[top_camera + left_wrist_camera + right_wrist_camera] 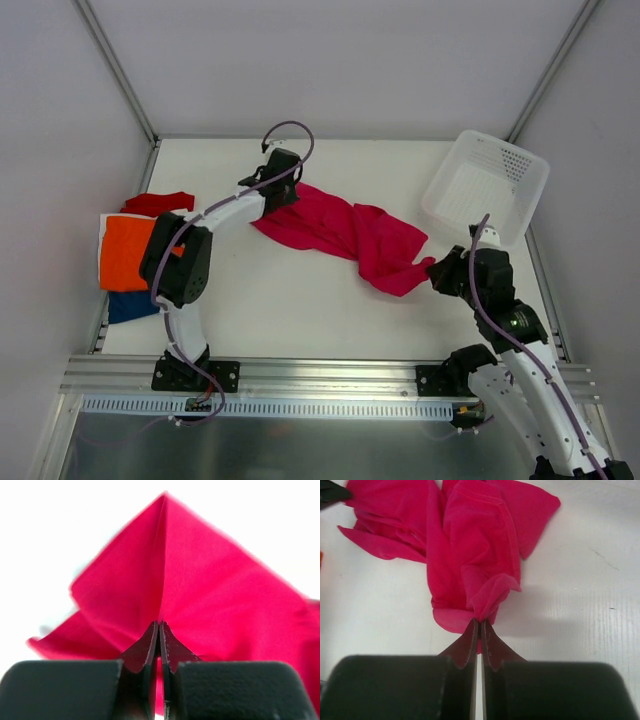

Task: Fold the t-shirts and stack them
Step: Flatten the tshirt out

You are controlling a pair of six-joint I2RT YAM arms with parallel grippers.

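White table (pixel 300 310), magenta-pink t-shirt (pixel 350 235) tight in left tool (pixel 159 627) and right tool (pixel 480 625).

White table (pixel 300 310), matte, with faint scuffs (pixel 604 560). Enclosed at back and both sides by plain pale grey walls (pixel 330 60). Aluminium posts (pixel 115 65) rising from far corners. Aluminium rail (pixel 330 372) along near edge. Even, diffuse lighting; soft shadows only.

Crumpled magenta-pink t-shirt (pixel 345 232) stretched diagonally from far centre to near right, at the left edge a folded orange t-shirt (pixel 128 250) atop a white t-shirt (pixel 103 228), dark blue t-shirt (pixel 130 305) nearer, red t-shirt (pixel 158 203) farther.
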